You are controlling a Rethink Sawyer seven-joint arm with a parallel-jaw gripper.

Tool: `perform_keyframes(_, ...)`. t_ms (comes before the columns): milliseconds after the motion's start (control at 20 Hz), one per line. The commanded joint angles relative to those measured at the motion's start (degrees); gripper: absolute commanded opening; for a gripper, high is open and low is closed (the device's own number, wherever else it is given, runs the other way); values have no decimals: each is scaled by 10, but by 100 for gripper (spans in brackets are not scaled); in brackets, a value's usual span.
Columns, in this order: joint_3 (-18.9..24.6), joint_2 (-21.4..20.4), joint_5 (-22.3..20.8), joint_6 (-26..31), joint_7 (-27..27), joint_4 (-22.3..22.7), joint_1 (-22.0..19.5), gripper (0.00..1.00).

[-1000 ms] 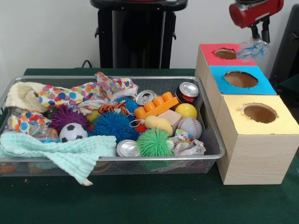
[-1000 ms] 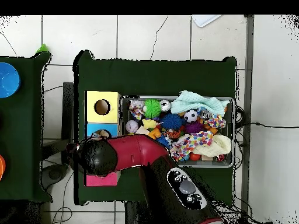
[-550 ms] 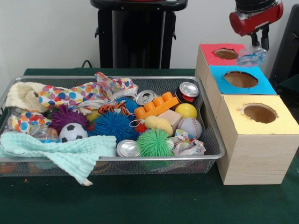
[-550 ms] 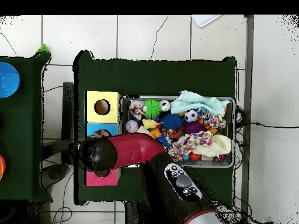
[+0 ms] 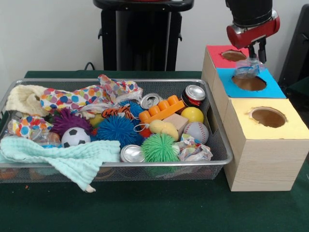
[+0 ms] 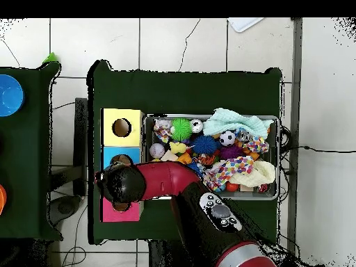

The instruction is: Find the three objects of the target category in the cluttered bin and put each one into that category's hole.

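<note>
gripper [image 5: 256,52]: clenched on a crumpled clear plastic wrapper [image 5: 247,69], held over the blue box's hole [image 5: 249,83]. wire bin [image 5: 219,145] of balls, cans, cloths: on table [image 5: 145,208], just beside the boxes.

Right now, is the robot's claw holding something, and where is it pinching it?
Yes. The gripper holds a crumpled clear plastic piece by its top edge, so it hangs just over the blue box's hole.
</note>
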Motion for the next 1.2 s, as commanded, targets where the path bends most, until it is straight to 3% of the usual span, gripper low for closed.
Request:
perform_keyframes(50, -24, 34, -30, -41, 50, -20, -11, 0)
perform_keyframes(900, -41, 34, -15, -65, 84, -11, 19, 0)
perform_keyframes(950, -43, 35, -8, -65, 88, -10, 20, 100)
perform_keyframes(1200, -57, 26, -9, -52, 89, -18, 34, 100)
